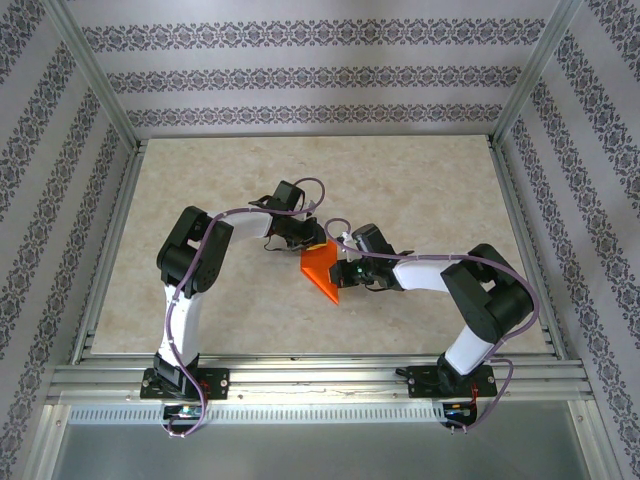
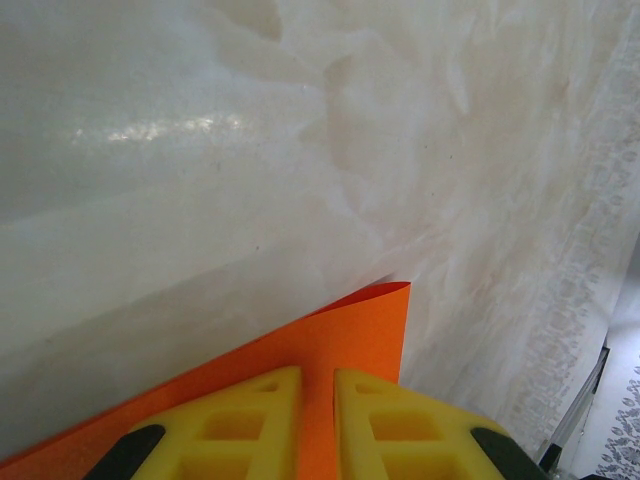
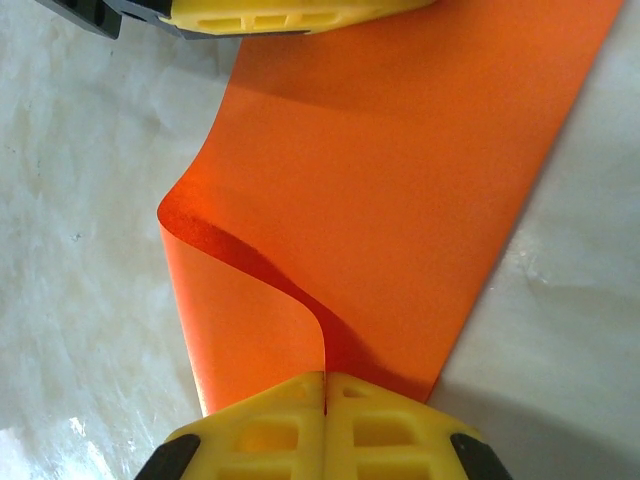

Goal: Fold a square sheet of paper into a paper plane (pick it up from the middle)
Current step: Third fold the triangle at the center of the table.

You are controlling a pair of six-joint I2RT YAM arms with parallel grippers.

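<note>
The square sheet of paper (image 1: 320, 265) is bright orange and lies partly folded over between both grippers on the middle of the table. My left gripper (image 1: 303, 243) presses down on its far part. In the left wrist view the yellow fingers (image 2: 250, 410) are slightly apart over the sheet (image 2: 350, 330), which runs out from under them to a corner. My right gripper (image 1: 343, 272) holds the near edge. In the right wrist view its jaws (image 3: 326, 380) are pressed together on the paper (image 3: 400, 180), which curls over into a loose fold at the left. The left gripper's finger (image 3: 290, 12) shows at the top.
The beige marbled tabletop (image 1: 420, 190) lies under the paper, bounded by aluminium rails (image 1: 300, 375) in front and patterned walls (image 1: 320, 80) on three sides. Purple cables (image 1: 440, 262) run along both arms.
</note>
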